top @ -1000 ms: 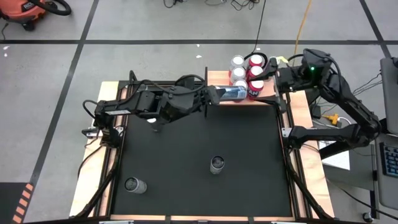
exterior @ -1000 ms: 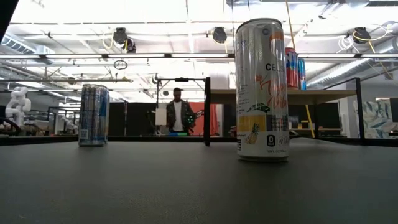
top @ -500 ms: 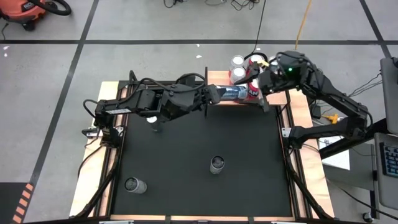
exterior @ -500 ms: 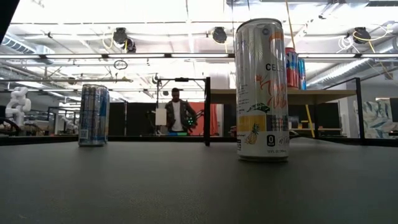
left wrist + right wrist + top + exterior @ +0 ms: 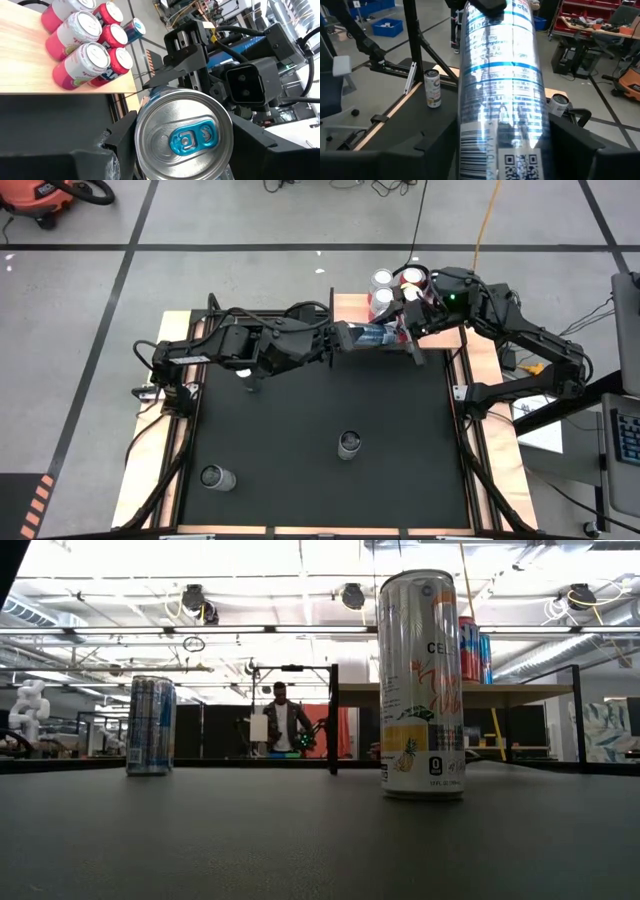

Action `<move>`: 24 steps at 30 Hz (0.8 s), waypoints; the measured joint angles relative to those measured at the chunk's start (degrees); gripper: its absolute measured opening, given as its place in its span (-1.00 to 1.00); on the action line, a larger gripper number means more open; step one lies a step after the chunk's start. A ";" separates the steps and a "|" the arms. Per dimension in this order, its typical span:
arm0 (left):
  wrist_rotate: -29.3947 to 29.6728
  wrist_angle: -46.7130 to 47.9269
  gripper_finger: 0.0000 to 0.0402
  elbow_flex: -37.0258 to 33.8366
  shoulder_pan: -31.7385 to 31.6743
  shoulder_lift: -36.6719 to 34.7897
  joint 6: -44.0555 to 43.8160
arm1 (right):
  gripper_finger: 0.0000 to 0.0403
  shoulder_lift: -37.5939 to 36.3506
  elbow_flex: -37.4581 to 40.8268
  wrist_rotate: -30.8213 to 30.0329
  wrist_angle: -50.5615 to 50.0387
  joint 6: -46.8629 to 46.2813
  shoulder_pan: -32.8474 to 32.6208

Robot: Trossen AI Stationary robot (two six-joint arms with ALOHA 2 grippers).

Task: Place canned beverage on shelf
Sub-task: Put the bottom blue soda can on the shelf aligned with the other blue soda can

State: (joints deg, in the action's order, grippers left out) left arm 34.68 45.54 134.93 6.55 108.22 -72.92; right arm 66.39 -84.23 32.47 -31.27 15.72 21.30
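A silver-and-blue can [image 5: 368,333] lies level in the air at the near edge of the shelf [image 5: 350,305], a light wood board at the table's far right with several red and pink cans [image 5: 395,290] standing on it. My left gripper [image 5: 345,337] reaches in from the table's left and is shut on the can. My right gripper [image 5: 405,335] comes from the right. Its fingers [image 5: 437,145] stand close on either side of the can's other end. My left gripper pinches the can's round side wall just behind its top rim [image 5: 137,125] between its two fingers. The fingers come level from the table's left and lie along the can. The can is lifted clear and lies level, its tab end toward my left wrist. My right gripper flanks the can's barcode end [image 5: 485,155] from the table's right; whether its fingers touch the wall, I cannot tell.
Three more cans stand upright on the black table top: a pale one [image 5: 349,444] near the middle, another near the front left and a blue-striped one [image 5: 216,477] near the back left. The shelf's black frame post [image 5: 333,718] rises at the table's far edge. A person stands far off in the room.
My right gripper has moved from beside the shelf's right end toward the table's left and a little down, until its fingers stand around the free end of the held can. The can and my left gripper have kept still.
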 joint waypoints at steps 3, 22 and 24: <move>0.00 0.07 0.13 0.00 0.00 0.00 0.02 | 0.16 -0.02 0.00 0.00 -0.09 -0.04 0.00; 5.03 -5.73 0.79 0.02 0.24 -0.04 14.84 | 0.07 -1.12 0.02 1.11 -0.79 -8.13 -0.09; 5.05 -6.53 0.81 0.02 0.24 -0.41 18.53 | 0.07 -1.49 0.02 1.11 -0.83 -10.92 -0.03</move>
State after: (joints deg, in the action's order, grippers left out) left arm 39.73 39.01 134.96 6.79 107.81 -54.40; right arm 64.90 -84.20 33.58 -32.10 4.80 21.27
